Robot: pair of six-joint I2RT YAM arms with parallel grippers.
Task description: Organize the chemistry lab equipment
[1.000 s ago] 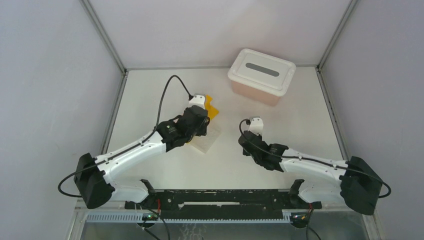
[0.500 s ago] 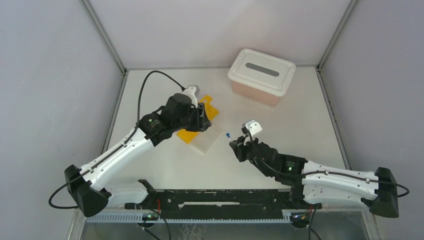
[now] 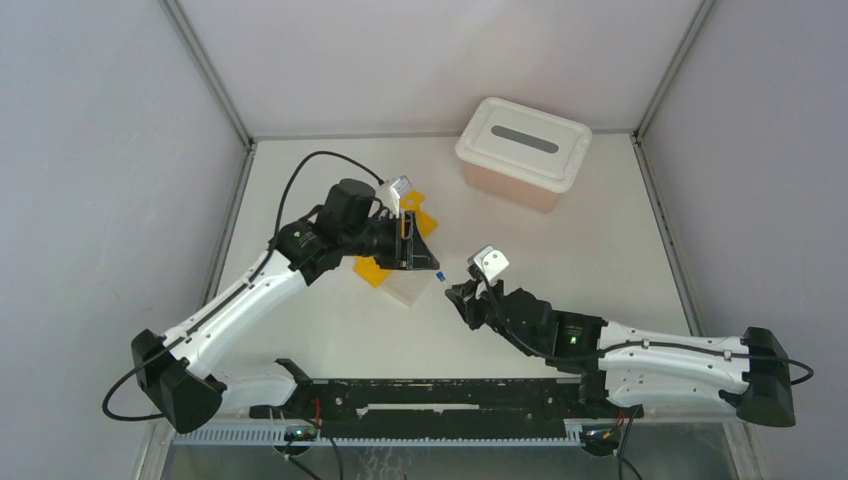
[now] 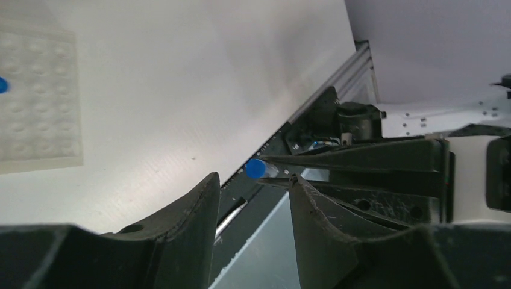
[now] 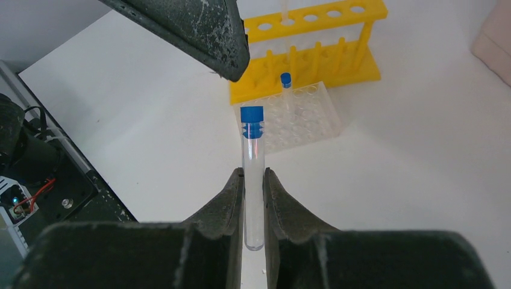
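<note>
Blue-capped tube (image 5: 252, 144), clamped low in the right gripper (image 5: 253, 176), wants lining up cap-first between the left gripper's fingers; the left gripper (image 4: 253, 179) gapes empty

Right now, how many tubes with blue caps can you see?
2. One blue-capped tube is pinched in the right tool. A second tube stands in the small clear rack. Others may be hidden.

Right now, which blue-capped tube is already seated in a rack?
The far tube, standing upright in the clear grid rack. The other tube is clamped in the right tool, not racked.
</note>
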